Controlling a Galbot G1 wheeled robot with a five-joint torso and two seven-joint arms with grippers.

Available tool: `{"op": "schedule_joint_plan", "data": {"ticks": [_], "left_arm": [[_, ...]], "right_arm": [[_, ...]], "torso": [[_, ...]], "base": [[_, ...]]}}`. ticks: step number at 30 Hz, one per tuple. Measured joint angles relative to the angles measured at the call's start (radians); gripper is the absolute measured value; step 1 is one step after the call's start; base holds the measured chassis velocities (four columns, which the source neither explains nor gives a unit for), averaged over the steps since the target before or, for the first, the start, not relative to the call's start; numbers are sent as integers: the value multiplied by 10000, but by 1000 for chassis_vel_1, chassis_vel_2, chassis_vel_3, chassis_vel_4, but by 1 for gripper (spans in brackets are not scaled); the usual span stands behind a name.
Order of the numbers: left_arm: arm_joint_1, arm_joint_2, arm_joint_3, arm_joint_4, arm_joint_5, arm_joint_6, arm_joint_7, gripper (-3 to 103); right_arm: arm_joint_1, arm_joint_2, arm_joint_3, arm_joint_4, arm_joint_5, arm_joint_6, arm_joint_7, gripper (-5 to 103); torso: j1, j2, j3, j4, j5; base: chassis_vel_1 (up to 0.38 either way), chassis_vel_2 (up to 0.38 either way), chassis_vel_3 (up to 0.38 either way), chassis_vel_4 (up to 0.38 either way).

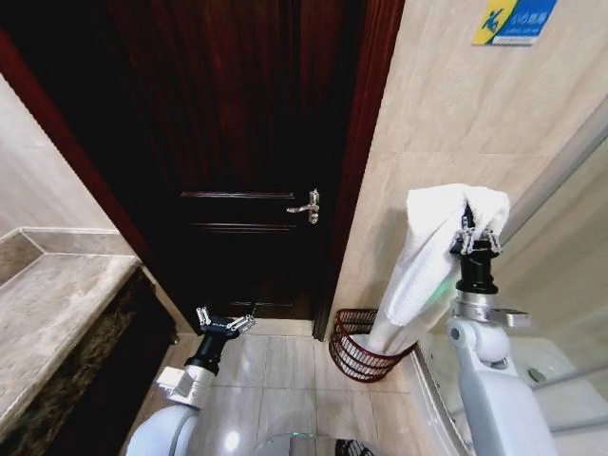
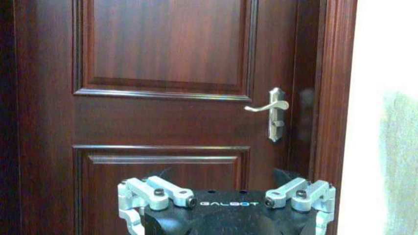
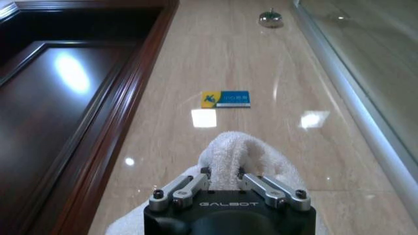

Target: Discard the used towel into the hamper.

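Fluffy terry towel point(image 1: 432, 242); glossy wooden door point(image 1: 237, 142)

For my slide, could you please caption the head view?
Right hand holds the white towel above the hamper; left hand waits open.

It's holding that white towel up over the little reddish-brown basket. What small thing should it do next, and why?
Probably lower the right gripper a little toward the round reddish-brown wicker hamper. Its fingers are shut on the white towel, whose tail already hangs down to the hamper's rim, so lowering first should make it fall inside. The left gripper waits open near the dark door.
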Motion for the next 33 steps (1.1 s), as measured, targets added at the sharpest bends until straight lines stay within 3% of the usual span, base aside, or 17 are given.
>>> {"op": "schedule_joint_plan", "data": {"ticks": [9, 33], "left_arm": [[0, 0, 0, 0, -1, 0, 0, 100], [0, 0, 0, 0, 0, 0, 0, 100]], "right_arm": [[-61, 18, 12, -24, 16, 63, -5, 12], [-519, 598, -67, -2320, 32, 1508, -1024, 12]], "torso": [[-2, 1, -1, 0, 0], [-3, 0, -1, 0, 0]], "base": [[-24, 22, 20, -19], [0, 0, 0, 0]]}}
